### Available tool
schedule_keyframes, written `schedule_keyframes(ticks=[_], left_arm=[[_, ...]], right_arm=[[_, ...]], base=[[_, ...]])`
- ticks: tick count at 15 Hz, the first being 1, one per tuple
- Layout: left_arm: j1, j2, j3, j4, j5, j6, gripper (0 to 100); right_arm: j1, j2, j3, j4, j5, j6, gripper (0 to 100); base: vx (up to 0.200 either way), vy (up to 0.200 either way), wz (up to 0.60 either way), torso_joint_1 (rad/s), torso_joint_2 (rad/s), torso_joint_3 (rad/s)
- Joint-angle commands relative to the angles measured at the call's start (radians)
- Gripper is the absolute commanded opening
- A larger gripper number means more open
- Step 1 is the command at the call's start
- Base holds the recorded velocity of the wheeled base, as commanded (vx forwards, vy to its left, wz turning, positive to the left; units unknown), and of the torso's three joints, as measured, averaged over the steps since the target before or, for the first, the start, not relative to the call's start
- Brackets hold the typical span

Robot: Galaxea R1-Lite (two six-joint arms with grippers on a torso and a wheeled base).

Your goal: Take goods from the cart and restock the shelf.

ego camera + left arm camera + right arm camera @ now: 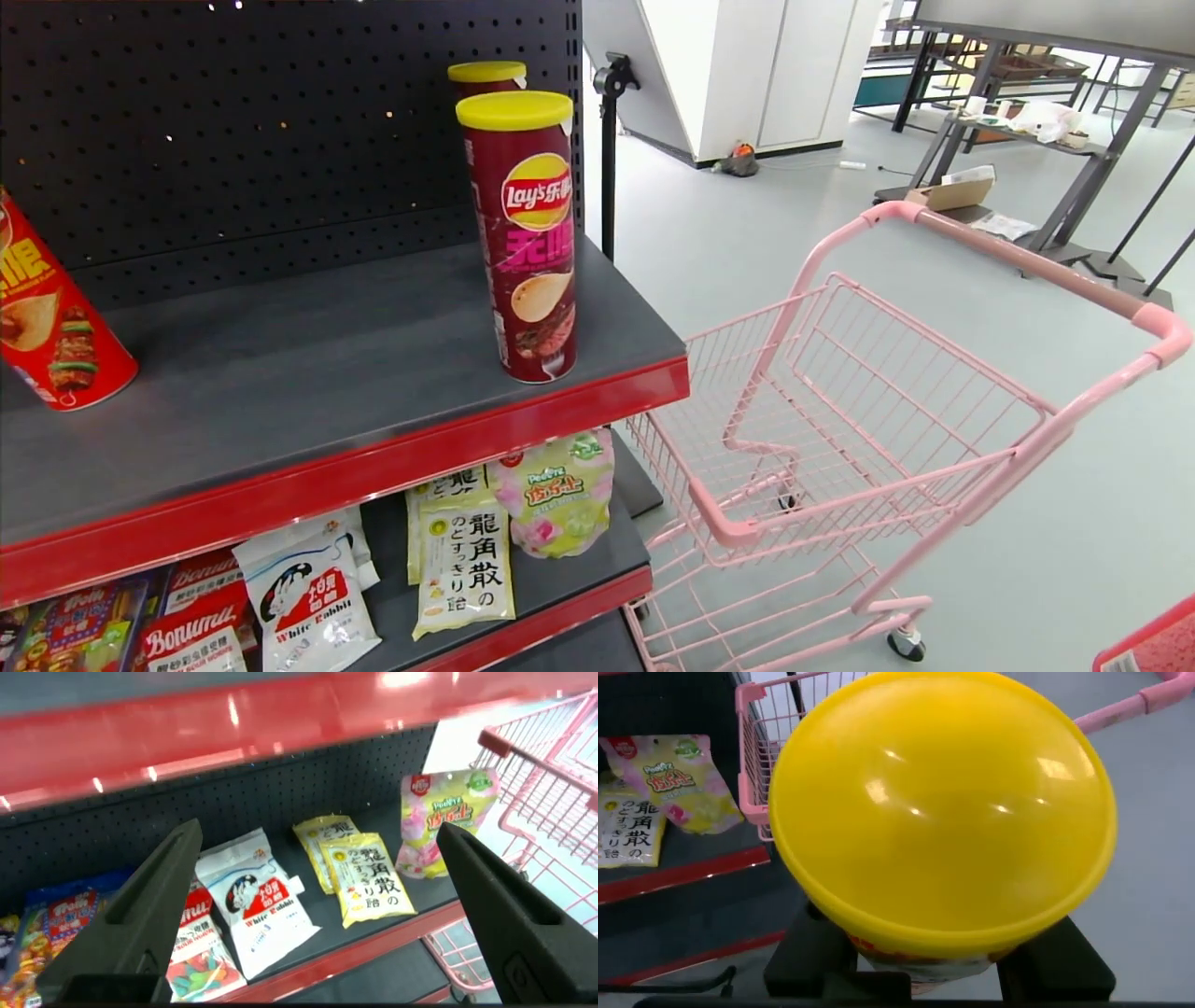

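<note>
In my right pincer (pixel 934 966) sits a chip can (pixel 943 803) with a yellow lid. The fingers pinch it on both sides. Just past it is the pink cart (pixel 757 728). My left pincer (pixel 318 840) is spread wide and holds nothing. Beyond it, snack bags (pixel 257 896) lie on the low shelf (pixel 392 938). Higher than that pincer is the top shelf (pixel 308 373), where two dark red cans (pixel 527 233) stand. The cart looks bare, so I think this can is the last one to put up.

held can (pixel 915 963) mostly behind lid (pixel 941 803), red can (pixel 54 317) cropped
</note>
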Motion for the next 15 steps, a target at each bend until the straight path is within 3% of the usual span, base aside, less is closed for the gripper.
schedule_keyframes(ticks=[1,7,15], left_arm=[[0.000,0.001,-0.002,0.000,0.002,0.001,100],[0.000,0.001,0.000,0.000,0.000,-0.001,100],[0.000,0.001,0.000,0.000,0.002,-0.001,100]], right_arm=[[-0.001,-0.008,0.009,-0.001,0.000,0.000,0],[0.001,-0.005,0.012,-0.001,0.000,0.000,0],[0.002,0.003,0.010,-0.003,0.000,-0.011,0]], base=[[0.000,0.000,0.00,0.183,-0.51,-0.330],[0.000,0.000,0.00,0.213,-0.57,-0.355],[0.000,0.000,0.00,0.167,-0.41,-0.242]])
